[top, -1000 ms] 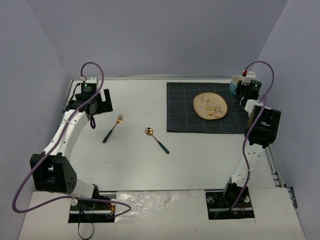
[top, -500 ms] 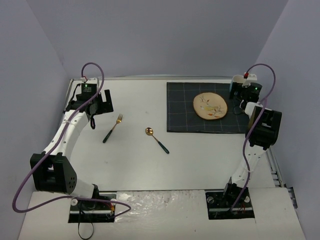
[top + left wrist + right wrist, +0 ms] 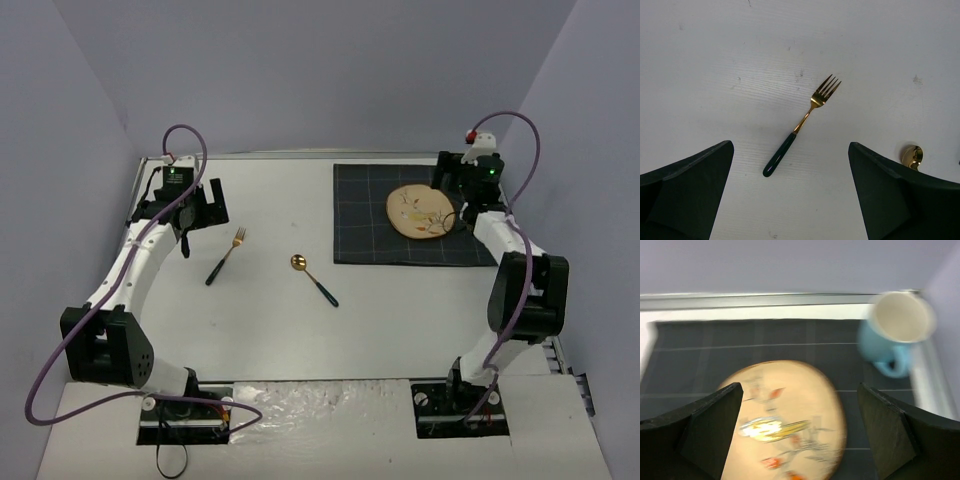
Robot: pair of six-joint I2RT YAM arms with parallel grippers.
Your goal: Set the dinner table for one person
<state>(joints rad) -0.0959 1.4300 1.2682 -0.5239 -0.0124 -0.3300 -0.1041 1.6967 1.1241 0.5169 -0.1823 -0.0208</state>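
On the white dinner table (image 3: 280,340) a dark checked mat (image 3: 360,225) holds a tan painted plate (image 3: 420,212). A light blue mug (image 3: 895,330) stands upright on the mat's far right corner; my right wrist covers it in the top view. My right gripper (image 3: 447,190) (image 3: 800,386) hovers open over the plate's far edge and holds nothing. A gold fork with a dark green handle (image 3: 226,256) (image 3: 802,125) lies left of centre. A matching spoon (image 3: 313,278) (image 3: 912,156) lies beside it. My left gripper (image 3: 205,205) (image 3: 790,146) hangs open above the fork's handle.
Thin metal rails run along the table's far edge (image 3: 280,155) and right edge (image 3: 548,330). Purple walls close in the back and both sides. A purple cable loops over each arm.
The right gripper opened and swung left, away from the mug to above the plate. The mug stays on the mat corner. The left arm has not moved.
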